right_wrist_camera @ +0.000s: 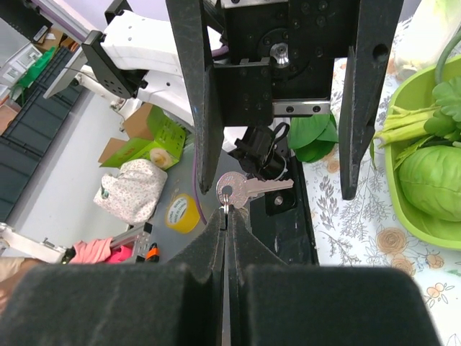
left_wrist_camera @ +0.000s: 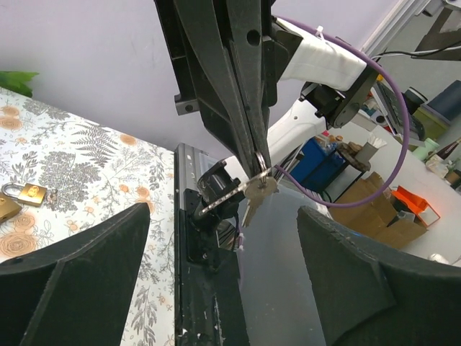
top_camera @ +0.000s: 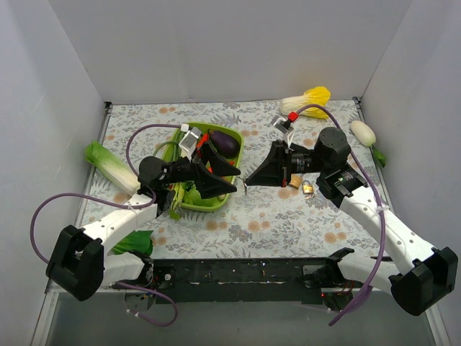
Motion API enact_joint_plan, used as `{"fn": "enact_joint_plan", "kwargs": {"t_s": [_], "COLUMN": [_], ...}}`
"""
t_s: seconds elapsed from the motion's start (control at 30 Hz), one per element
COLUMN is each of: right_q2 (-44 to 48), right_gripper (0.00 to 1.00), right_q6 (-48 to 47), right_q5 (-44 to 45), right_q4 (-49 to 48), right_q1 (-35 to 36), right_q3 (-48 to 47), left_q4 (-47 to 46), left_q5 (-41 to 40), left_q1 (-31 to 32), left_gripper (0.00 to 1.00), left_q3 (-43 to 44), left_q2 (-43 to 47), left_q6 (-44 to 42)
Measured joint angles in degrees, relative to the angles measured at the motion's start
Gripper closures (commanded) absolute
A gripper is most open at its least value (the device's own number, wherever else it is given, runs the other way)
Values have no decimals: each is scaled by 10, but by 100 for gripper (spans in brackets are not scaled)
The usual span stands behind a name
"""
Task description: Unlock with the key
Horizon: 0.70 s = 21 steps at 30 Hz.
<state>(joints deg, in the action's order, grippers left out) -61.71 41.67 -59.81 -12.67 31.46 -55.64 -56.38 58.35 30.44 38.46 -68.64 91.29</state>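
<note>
My right gripper (top_camera: 247, 181) is shut on the small ring of the silvery key (top_camera: 245, 187) and holds it in the air above the table's middle. In the right wrist view the key (right_wrist_camera: 249, 189) hangs at my closed fingertips (right_wrist_camera: 227, 213), blade pointing right. My left gripper (top_camera: 232, 175) is open and empty, its fingers spread on either side of the key. In the left wrist view the key (left_wrist_camera: 258, 194) dangles from the right gripper (left_wrist_camera: 258, 160) between my wide-open fingers (left_wrist_camera: 108, 252). The brass padlock (top_camera: 307, 188) lies on the table under the right arm; it also shows in the left wrist view (left_wrist_camera: 27, 192).
A green tray (top_camera: 233, 187) with an eggplant (top_camera: 224, 143) and greens sits behind the left gripper. Napa cabbage (top_camera: 308, 98) lies at the back right, a white radish (top_camera: 362, 131) at the right wall, lettuce (top_camera: 109, 165) at the left. Another brass piece (left_wrist_camera: 6, 208) lies beside the padlock.
</note>
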Motion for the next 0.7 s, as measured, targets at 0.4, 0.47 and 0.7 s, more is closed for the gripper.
{"fn": "enact_joint_plan", "kwargs": {"t_s": [0.4, 0.47, 0.7], "right_q2": [-4, -4, -6], "right_gripper": [99, 99, 99], "right_q6": [5, 6, 12], "right_q5": [-12, -15, -18], "right_q4": [0, -3, -5], "right_q1": [0, 0, 0], "right_q3": [8, 10, 12], "left_q4": [-2, -2, 2], "left_q5": [-9, -9, -10], "left_q1": [17, 17, 17], "left_gripper": [52, 58, 76], "left_q3": [9, 9, 9], "left_q2": [-10, -10, -10], "left_q6": [-2, -4, -14]}}
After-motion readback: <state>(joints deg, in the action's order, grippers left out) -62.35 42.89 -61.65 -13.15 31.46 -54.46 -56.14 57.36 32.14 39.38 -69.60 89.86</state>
